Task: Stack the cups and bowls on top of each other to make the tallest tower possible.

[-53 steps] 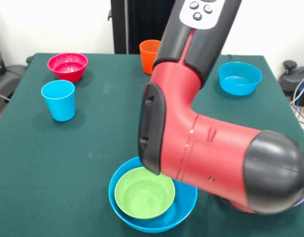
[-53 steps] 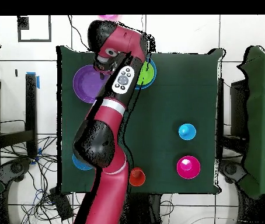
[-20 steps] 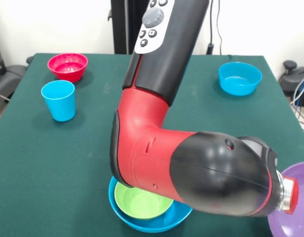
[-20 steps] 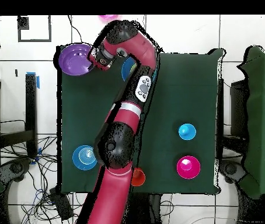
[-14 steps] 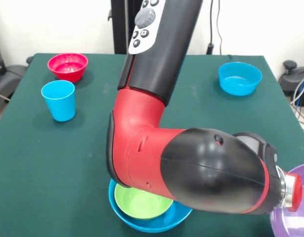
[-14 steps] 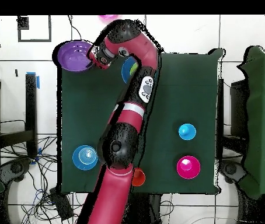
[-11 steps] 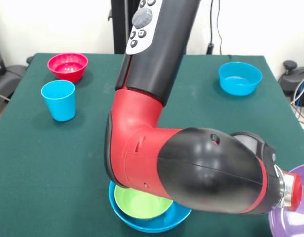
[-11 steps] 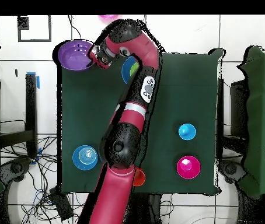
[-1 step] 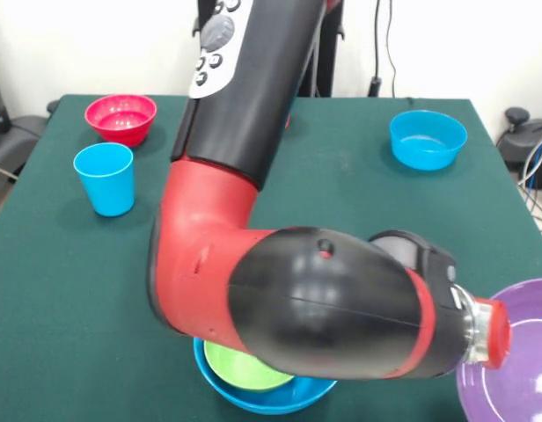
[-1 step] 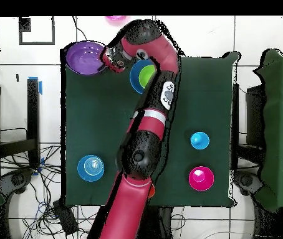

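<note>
My gripper (image 9: 501, 348) is shut on the rim of a purple bowl (image 9: 522, 374), which hangs at the table's near right corner; the fingers are hidden behind the wrist. From above, the purple bowl (image 10: 83, 57) sits at the gripper (image 10: 104, 60), over the table's corner. A lime green bowl (image 9: 240, 369) is nested in a blue bowl (image 9: 280, 400), partly under my arm; from above this stack (image 10: 145, 75) lies beside the wrist. A light blue cup (image 9: 105, 178), a crimson bowl (image 9: 120, 117) and another blue bowl (image 9: 427, 138) stand apart. The orange cup is hidden behind my arm.
My bulky arm (image 9: 280, 290) lies across the middle of the table (image 9: 69, 290) and hides much of it. From above, the light blue cup (image 10: 199, 140), the pink bowl (image 10: 201, 178) and the lone blue bowl (image 10: 90, 168) stand near the base end.
The purple bowl left the table in my gripper and went out to the corner; in the last half second it edged back toward the nested bowls. My elbow swung sideways.
</note>
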You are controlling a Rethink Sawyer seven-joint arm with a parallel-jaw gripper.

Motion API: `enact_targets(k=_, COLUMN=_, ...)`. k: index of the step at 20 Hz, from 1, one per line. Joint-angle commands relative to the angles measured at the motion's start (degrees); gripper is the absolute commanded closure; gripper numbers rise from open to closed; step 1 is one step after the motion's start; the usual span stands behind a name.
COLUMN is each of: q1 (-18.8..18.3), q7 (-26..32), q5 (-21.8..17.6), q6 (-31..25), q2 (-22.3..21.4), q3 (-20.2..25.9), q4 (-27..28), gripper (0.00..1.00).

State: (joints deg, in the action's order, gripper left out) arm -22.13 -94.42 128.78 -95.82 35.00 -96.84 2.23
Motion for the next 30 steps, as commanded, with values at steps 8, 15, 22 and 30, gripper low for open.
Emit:
enact_targets(k=8, q1=-2.0, q7=34.3, q5=3.9, q6=-5.4, q2=-3.0, q3=0.5, q4=4.9, gripper=1.0)
enact_targets(k=15, q1=-2.2, q7=40.1, q5=7.8, q6=-5.8, q2=-3.7, q3=-0.9, q4=5.4, gripper=1.0)
enact_targets(k=22, q1=-3.5, q7=48.1, q5=10.3, q6=-7.4, q2=-4.5, q3=-3.3, q4=5.9, gripper=1.0)
enact_targets(k=30, q1=-7.3, q7=56.3, q5=16.5, q6=-12.1, q2=-6.2, q3=-13.2, q4=6.2, gripper=1.0)
